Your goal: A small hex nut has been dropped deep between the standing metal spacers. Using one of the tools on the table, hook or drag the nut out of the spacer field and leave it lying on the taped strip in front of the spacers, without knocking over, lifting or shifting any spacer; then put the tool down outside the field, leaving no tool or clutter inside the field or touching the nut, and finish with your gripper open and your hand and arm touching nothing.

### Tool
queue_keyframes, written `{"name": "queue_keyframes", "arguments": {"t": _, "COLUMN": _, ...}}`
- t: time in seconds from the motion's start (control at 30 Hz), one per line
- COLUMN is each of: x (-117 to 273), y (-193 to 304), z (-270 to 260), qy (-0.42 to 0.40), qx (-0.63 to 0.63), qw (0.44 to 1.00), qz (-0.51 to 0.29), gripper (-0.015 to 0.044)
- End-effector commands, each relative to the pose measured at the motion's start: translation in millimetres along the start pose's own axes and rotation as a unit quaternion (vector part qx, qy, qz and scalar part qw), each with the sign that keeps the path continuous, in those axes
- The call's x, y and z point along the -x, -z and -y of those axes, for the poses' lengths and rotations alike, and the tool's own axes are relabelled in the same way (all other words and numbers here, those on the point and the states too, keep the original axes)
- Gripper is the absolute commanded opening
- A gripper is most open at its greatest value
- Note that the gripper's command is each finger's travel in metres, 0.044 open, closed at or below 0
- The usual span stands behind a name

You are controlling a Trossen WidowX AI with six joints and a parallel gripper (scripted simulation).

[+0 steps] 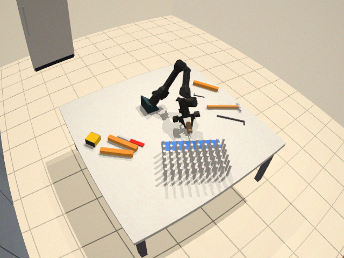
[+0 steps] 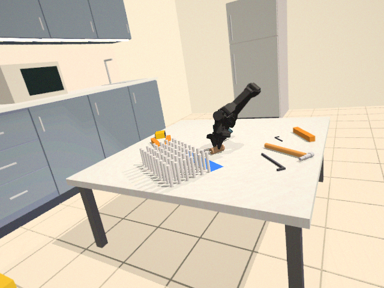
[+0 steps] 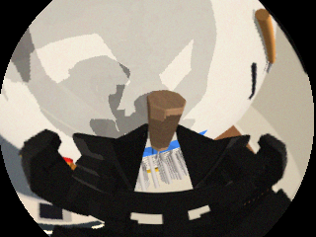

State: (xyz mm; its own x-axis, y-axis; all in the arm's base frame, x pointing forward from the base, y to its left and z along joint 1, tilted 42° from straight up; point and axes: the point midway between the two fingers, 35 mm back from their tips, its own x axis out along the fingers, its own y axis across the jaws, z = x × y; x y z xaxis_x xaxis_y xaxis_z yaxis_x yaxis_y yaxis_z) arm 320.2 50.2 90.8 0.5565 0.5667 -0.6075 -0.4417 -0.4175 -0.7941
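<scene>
My gripper [image 1: 188, 124] [image 2: 218, 147] [image 3: 162, 130] is shut on the brown wooden handle [image 1: 189, 129] [image 2: 213, 150] [image 3: 165, 106] of a tool. A thin metal shaft [image 1: 190, 135] runs from the handle toward the spacers. Its far end cannot be made out among them. The gripper is on the robot's side of the blue taped strip [image 1: 180, 143] [image 2: 215, 165] [image 3: 201, 135], low over the table. The grey metal spacers [image 1: 165, 174] [image 2: 170, 178] stand upright in rows beyond and along the strip. The hex nut cannot be seen in any view.
A hammer [image 1: 222, 106] [image 2: 284, 149], a black hooked bar [image 1: 230, 119] [image 2: 271, 160], a small hooked key [image 1: 199, 95] and an orange bar [image 1: 205, 86] lie on one side. Two orange bars, a red-handled tool [image 1: 137, 143] and a yellow block [image 1: 92, 138] [image 2: 159, 134] lie on the other.
</scene>
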Motion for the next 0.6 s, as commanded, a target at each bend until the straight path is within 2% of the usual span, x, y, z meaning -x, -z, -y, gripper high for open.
{"name": "queue_keyframes", "arguments": {"t": 0.0, "x": 1.3, "y": -1.4, "z": 0.1, "qy": -0.001, "qx": -0.002, "qw": 1.0, "qz": -0.002, "gripper": 0.0}}
{"name": "queue_keyframes", "arguments": {"t": 0.57, "x": 4.8, "y": -9.3, "z": 0.1, "qy": -0.001, "qx": -0.002, "qw": 1.0, "qz": -0.002, "gripper": 0.0}}
